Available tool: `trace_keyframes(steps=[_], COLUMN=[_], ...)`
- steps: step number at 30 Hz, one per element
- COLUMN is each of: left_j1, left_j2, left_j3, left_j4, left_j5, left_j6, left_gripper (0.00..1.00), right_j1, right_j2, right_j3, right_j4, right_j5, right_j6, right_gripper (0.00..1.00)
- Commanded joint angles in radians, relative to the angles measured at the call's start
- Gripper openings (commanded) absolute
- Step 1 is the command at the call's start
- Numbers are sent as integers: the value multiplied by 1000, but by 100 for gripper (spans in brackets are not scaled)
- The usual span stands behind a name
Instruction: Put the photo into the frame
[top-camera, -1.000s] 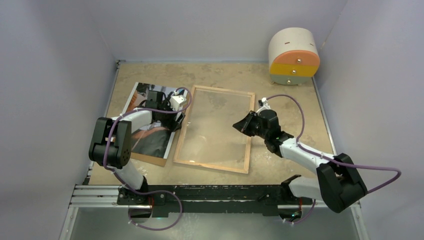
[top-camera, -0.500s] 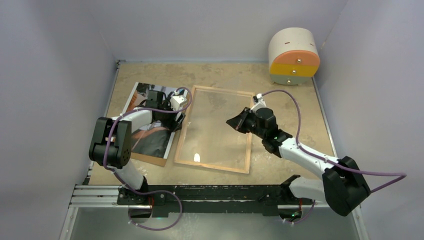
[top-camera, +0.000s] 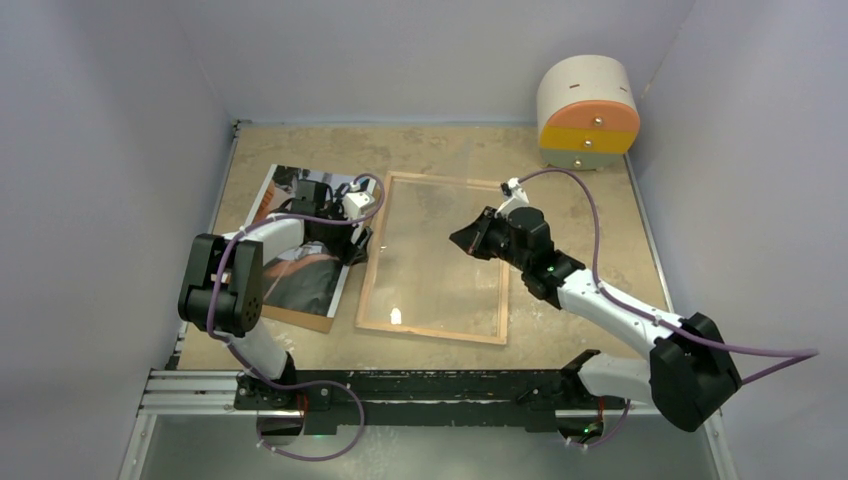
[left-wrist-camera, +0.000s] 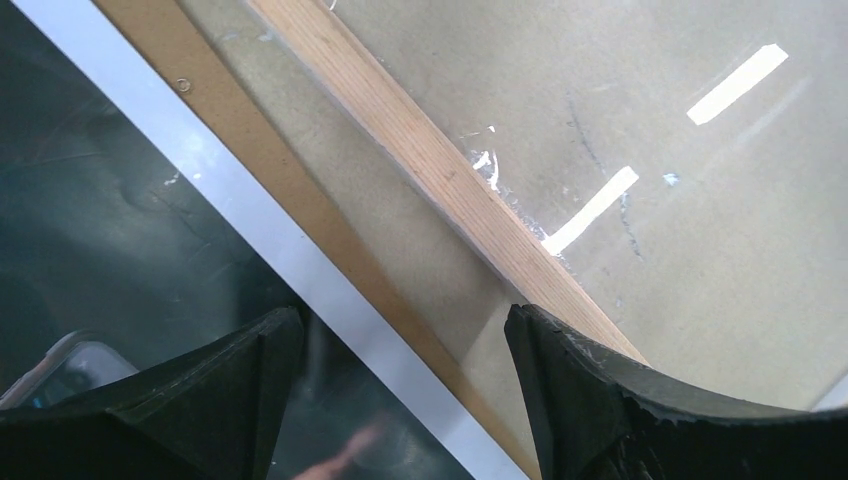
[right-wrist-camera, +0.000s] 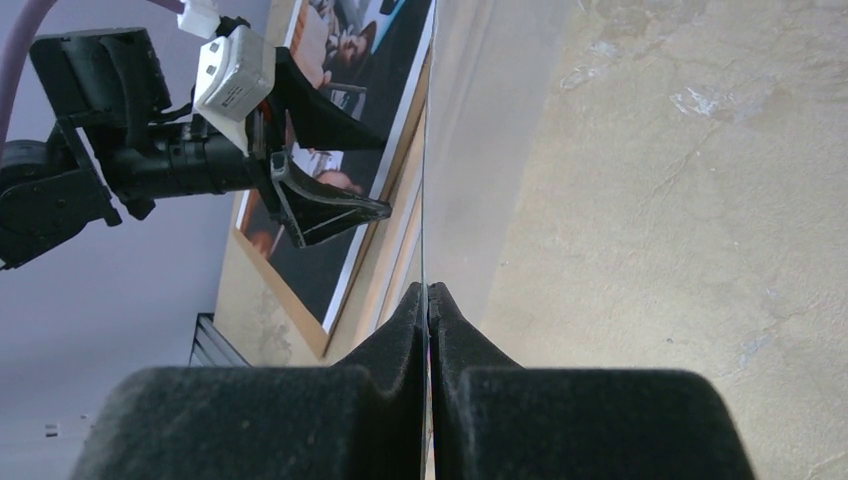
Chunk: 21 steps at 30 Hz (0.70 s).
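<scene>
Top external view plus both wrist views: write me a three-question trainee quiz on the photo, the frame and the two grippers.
1. True or false: the left gripper is closed on the photo.
2. Pick one: the right gripper is shut on A) the edge of the glass pane, B) the photo, C) nothing.
3. Fill the gap: the photo lies left of the frame, on top of a brown ___.

Key
1. False: its jaws stand open, hovering over the photo's edge and the frame's wooden rail.
2. A.
3. hardboard sheet.
</scene>
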Motion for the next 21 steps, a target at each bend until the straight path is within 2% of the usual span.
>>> trace_keyframes(steps=[1,8,21], left_j1=[-23,-24,-32], left_j2=[31,23,5], left_j3=[12,12,-3], left_j4=[-89,-86,-54], left_j5=[125,134,148], left_j6=[-11,-19,-54], left_gripper=[80,79,82], right_j1=[7,7,6], right_j2=[-17,0,-14], right_j3=[77,100,91], right_j4=[-10,-28,-114], right_j5=[-77,-146,-103], right_j6=[-60,-65,-56], right_gripper=[0,0,0])
